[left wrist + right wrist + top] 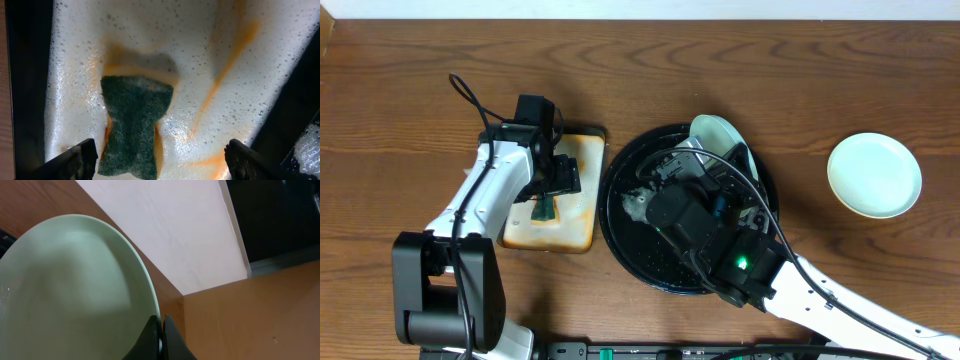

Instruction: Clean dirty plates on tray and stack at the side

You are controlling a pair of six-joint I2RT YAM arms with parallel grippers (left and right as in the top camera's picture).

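Note:
Over the black round tray (616,222), my right gripper (161,330) is shut on the rim of a pale green plate (70,290), which it holds tilted up on edge. From overhead this plate (716,134) stands at the tray's far side by the right gripper (704,152). A mint plate (875,175) lies flat on the table at the right. My left gripper (160,161) hangs open over a green sponge (134,125); the sponge lies nearer the left finger (76,161), and neither finger touches it.
The sponge (545,208) rests on a pale, foamy, orange-stained rectangular tray (582,215) left of the black tray. A whitish wet patch (635,204) sits on the black tray's left part. My right arm crosses the tray's near side.

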